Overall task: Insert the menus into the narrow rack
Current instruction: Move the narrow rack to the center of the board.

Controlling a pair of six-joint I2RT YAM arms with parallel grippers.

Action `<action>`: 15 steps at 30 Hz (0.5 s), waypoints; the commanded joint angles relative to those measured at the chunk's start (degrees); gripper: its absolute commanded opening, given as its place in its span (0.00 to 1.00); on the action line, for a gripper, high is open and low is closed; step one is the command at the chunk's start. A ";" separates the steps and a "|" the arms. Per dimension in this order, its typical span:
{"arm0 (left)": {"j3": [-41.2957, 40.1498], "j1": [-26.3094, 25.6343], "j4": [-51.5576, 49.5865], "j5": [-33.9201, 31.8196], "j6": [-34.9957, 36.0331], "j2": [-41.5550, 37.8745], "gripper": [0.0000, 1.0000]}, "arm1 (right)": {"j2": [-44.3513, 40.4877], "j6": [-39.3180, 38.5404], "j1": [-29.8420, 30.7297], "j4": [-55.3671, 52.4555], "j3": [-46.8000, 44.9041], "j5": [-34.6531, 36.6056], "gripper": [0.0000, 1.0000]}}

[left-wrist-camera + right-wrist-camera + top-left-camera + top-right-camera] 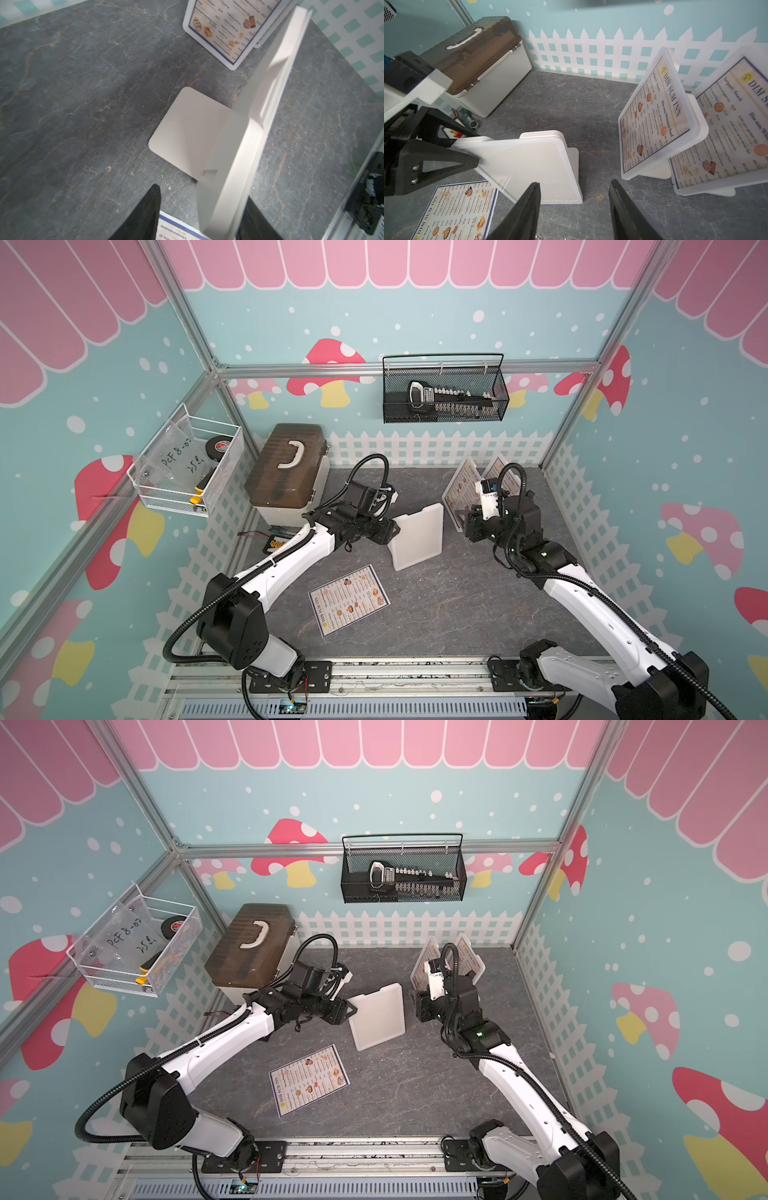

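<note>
- Right gripper (574, 182) had its jaws apart, empty, above the table (571, 99).
- Left gripper (476, 148) straddled the empty rack (529, 164) at its edge.
- One menu (456, 209) lay flat; two menus (652, 116) (735, 124) stood in racks (662, 168).

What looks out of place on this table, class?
One menu lies loose, flat and crooked on the grey tabletop instead of standing in a holder, while the white rack just behind it stands empty.

Grey marbled tabletop (457, 614) in front of me. Loose menu (348, 600) lies flat, face up, near the front, left of centre. Empty white rack (417, 536) stands mid-tabletop just behind it, base flat. Back right: filled rack (459, 489) w/ a menu in it, 2nd filled rack (726, 124) just beside, same. Back left: storage box (286, 472) w/ brown lid, small black tray (277, 545) in front of it.
</note>
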 commanded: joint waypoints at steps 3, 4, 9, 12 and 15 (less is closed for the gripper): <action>1.07 1.63 -0.71 -4.85 -1.23 -0.21 0.52 | 0.62 0.16 -0.06 0.17 0.05 -0.55 0.54; 1.21 1.69 -0.68 -4.98 -1.75 0.00 0.52 | 0.77 0.15 -0.02 0.15 0.21 -0.56 0.54; 2.04 1.70 -0.54 -3.64 -2.65 0.24 0.54 | 1.81 1.93 -0.09 0.24 0.19 0.50 0.69; 1.14 1.72 0.03 -3.73 -3.94 -1.47 0.60 | 2.34 2.35 -0.07 1.16 0.17 -1.42 0.93; -2.94 1.79 2.73 -4.67 -7.21 -5.79 0.66 | 2.80 3.48 -0.05 3.56 -1.01 -4.99 0.99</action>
